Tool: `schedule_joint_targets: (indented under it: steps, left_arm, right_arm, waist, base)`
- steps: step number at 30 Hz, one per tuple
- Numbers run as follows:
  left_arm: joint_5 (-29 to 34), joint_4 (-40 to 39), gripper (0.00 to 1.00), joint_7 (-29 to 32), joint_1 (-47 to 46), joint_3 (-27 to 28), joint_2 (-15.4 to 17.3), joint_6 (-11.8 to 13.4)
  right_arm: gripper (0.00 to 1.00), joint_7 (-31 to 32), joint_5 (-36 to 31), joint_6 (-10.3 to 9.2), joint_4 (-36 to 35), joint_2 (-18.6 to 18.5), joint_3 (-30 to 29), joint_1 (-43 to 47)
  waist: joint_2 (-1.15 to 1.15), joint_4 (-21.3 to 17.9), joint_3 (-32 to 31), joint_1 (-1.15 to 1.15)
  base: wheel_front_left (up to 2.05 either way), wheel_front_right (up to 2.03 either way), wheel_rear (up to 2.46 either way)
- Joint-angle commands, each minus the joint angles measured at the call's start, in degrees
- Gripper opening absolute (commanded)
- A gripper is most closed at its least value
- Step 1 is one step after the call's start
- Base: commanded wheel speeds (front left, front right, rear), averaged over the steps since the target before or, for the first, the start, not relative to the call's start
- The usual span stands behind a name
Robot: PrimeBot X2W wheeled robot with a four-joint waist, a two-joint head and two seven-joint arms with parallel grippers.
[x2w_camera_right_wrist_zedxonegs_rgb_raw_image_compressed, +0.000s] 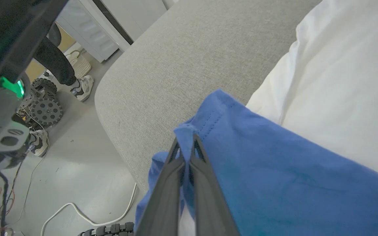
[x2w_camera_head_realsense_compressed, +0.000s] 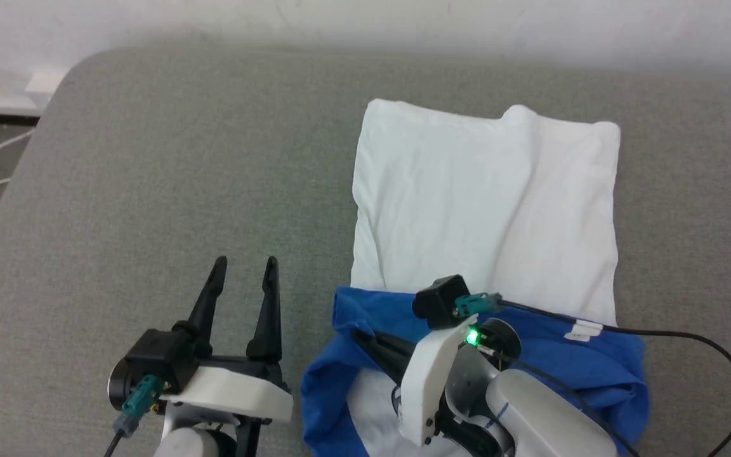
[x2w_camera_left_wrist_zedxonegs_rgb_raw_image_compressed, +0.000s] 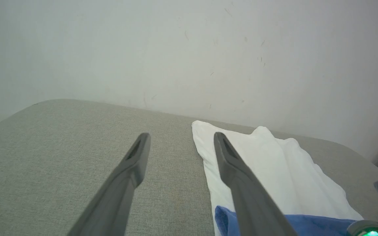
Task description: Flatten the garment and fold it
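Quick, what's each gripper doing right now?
Left gripper: open, holding nothing.
Right gripper: shut on the blue edge of the garment.

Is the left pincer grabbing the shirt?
No, the left pincer stands open over the grey surface, beside the shirt.

One garment (x2w_camera_head_realsense_compressed: 486,203), one grey counter (x2w_camera_head_realsense_compressed: 181,158); two pincers: left pincer (x2w_camera_head_realsense_compressed: 243,266), right pincer (x2w_camera_right_wrist_zedxonegs_rgb_raw_image_compressed: 185,143); two sneakers (x2w_camera_right_wrist_zedxonegs_rgb_raw_image_compressed: 83,88) on floor (x2w_camera_right_wrist_zedxonegs_rgb_raw_image_compressed: 77,170).
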Motion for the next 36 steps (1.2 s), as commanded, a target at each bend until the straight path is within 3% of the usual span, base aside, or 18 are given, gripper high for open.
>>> schedule_joint_targets:
  steps: [1, 2, 7, 14, 21, 29, 36]
  left_arm:
    - [-0.2, 0.7, 1.00, -0.6, -1.0, 0.0, -0.1, 0.5]
    - [-0.3, 1.1, 1.00, -0.8, -1.2, 0.0, -0.1, 0.6]
    - [-0.5, 3.0, 1.00, -1.5, -1.4, 0.6, 0.1, 1.1]
    - [-0.4, 4.6, 1.00, -1.8, -0.3, 1.6, 0.7, 2.2]
    - [-0.7, 5.2, 1.00, -2.2, 0.5, 2.6, 1.0, 3.4]
    - [-1.1, 5.9, 1.00, -2.5, 1.1, 3.9, 1.6, 4.3]
    - [-1.4, 6.1, 1.00, -2.6, 2.0, 4.9, 2.3, 5.2]
  right_arm:
    - [0.50, -0.6, 0.2, -0.04, 1.5, 0.0, 0.8, -1.3]
    - [1.00, -1.3, -0.3, -0.04, 2.5, 0.0, 1.4, -2.0]
    - [1.00, -7.2, -2.1, -0.04, 4.1, 0.0, 3.1, -4.2]
    - [1.00, -15.3, -6.5, -0.04, 0.9, 0.0, -0.3, -3.4]
    - [1.00, -20.7, -17.2, -0.04, -3.4, -0.8, -16.2, 3.0]
    - [1.00, -18.5, -24.0, -0.04, -15.6, -1.2, -34.0, 12.6]
    - [1.00, -14.0, -26.9, -0.04, -28.6, -0.9, -43.0, 21.7]
  waist:
    - [0.00, 0.4, 1.6, -0.01]
    - [0.00, 0.2, 1.7, -0.01]
    - [0.00, -1.3, 0.4, -0.01]
    - [0.00, -4.0, -2.5, -0.01]
    - [0.00, -7.4, -4.0, -0.01]
    - [0.00, -10.6, -4.2, -0.01]
    - [0.00, -11.9, -4.5, -0.01]
  base:
    - [0.00, 0.00, 0.00]
    - [0.00, 0.00, 0.00]
    - [0.00, 0.00, 0.00]
    - [0.00, 0.00, 0.00]
    - [0.00, 0.00, 0.00]
    - [0.00, 0.00, 0.00]
    - [0.00, 0.00, 0.00]
